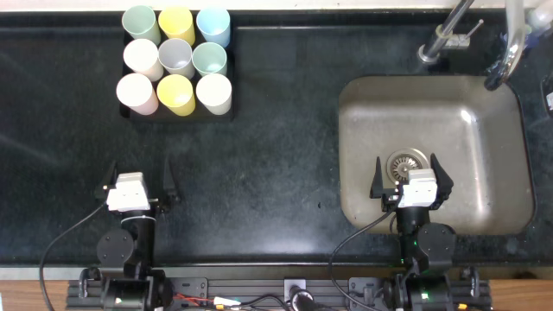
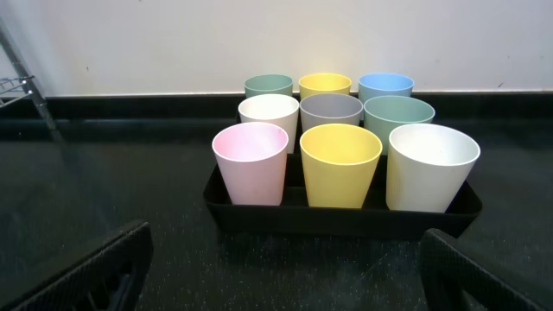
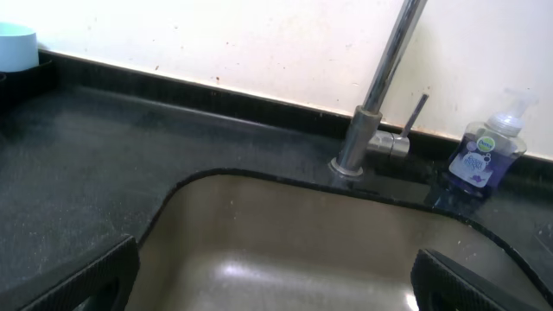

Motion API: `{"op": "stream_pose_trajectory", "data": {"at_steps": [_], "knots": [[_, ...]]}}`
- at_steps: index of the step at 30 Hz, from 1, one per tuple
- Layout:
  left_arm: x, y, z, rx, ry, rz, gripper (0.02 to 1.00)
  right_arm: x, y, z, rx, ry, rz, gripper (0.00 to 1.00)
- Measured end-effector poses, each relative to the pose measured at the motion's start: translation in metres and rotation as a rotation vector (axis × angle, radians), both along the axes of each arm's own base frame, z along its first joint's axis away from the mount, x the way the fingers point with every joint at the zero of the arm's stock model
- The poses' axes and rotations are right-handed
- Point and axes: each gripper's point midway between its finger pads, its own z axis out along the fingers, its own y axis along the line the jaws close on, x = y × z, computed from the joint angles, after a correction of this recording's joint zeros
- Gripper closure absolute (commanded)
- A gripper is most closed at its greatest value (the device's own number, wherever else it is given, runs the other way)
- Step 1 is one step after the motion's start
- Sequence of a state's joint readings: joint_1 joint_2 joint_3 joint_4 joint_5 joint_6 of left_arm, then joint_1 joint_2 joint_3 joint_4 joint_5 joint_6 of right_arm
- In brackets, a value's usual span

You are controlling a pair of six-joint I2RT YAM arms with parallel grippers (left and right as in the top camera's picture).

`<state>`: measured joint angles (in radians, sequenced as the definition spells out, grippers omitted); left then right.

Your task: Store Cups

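Cups (image 1: pixel 176 57), nine of them, stand upright and open end up in a three-by-three block inside a black tray (image 1: pixel 177 118) at the upper left of the top view, close to the back edge of the dark countertop (image 1: pixel 276 130). Along the block's top row you have a sage green cup (image 1: pixel 140 22), a yellow cup (image 1: pixel 176 23) and a blue cup (image 1: pixel 212 24). The middle row holds a white cup (image 1: pixel 142 55), a grey cup (image 2: pixel 331 112) and a second green cup (image 1: pixel 209 59). The bottom row holds a pink cup (image 1: pixel 137 93), a second yellow cup (image 1: pixel 176 94) and a cream cup (image 1: pixel 213 93). They sit packed rim to rim.

Your left gripper (image 1: pixel 139 164) is at the lower left of the top view, well below the tray, its fingers spread wide with nothing between them. In its wrist view the tray sits centred ahead, with the pink, yellow and cream cups nearest.

Your right gripper (image 1: pixel 407 164) is at the lower right of the top view, inside the outline of the steel sink (image 1: pixel 484 112) and near the drain (image 1: pixel 406 159), its fingers likewise parted and holding nothing. Its wrist view looks across the basin to the faucet (image 3: pixel 371 95) and a soap bottle (image 3: pixel 486 155) standing against the back wall.
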<state>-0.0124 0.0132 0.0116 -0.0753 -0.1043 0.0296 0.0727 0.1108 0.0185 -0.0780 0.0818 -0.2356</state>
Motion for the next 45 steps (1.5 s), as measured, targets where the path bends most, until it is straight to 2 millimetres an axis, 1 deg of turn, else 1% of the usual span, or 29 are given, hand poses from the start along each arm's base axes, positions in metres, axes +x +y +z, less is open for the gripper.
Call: {"op": "stream_pose_trajectory", "data": {"at_steps": [15,19,22,24,45], "knots": [[0.0,0.0,0.0,0.0,0.0,0.0,0.018,0.0,-0.001,0.0,0.0,0.0,-0.005,0.005],[0.0,0.0,0.0,0.0,0.0,0.0,0.018,0.0,-0.014,0.001,0.001,-0.004,-0.055,0.007],[0.0,0.0,0.0,0.0,0.0,0.0,0.018,-0.003,-0.026,0.013,0.002,-0.056,-0.103,0.005],[0.0,0.0,0.0,0.0,0.0,0.0,0.018,-0.005,-0.029,0.021,0.001,-0.093,-0.117,0.003],[0.0,0.0,0.0,0.0,0.0,0.0,0.02,-0.006,-0.028,0.022,0.002,-0.095,-0.111,0.005]]}}
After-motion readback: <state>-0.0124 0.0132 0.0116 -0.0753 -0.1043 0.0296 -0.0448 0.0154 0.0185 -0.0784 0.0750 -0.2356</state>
